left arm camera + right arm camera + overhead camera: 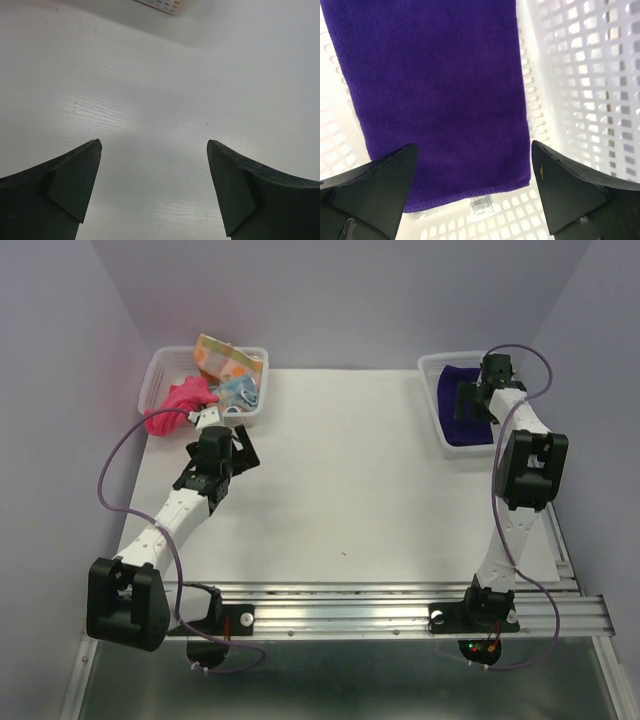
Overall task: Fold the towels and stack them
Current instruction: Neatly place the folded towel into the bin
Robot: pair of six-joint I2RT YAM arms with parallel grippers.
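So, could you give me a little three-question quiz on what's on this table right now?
1. True or false: the dark purple cloth towel lies inside the white plastic mesh basket beneath the right gripper.
2. Which towel hangs out over the rim of the other white plastic mesh basket? A) the bright pink cloth towel B) a green one C) a black one
3. Fill in: the left gripper, jaws wide apart, hangs over the bare white ____.

Key: 1 true; 2 A; 3 table.
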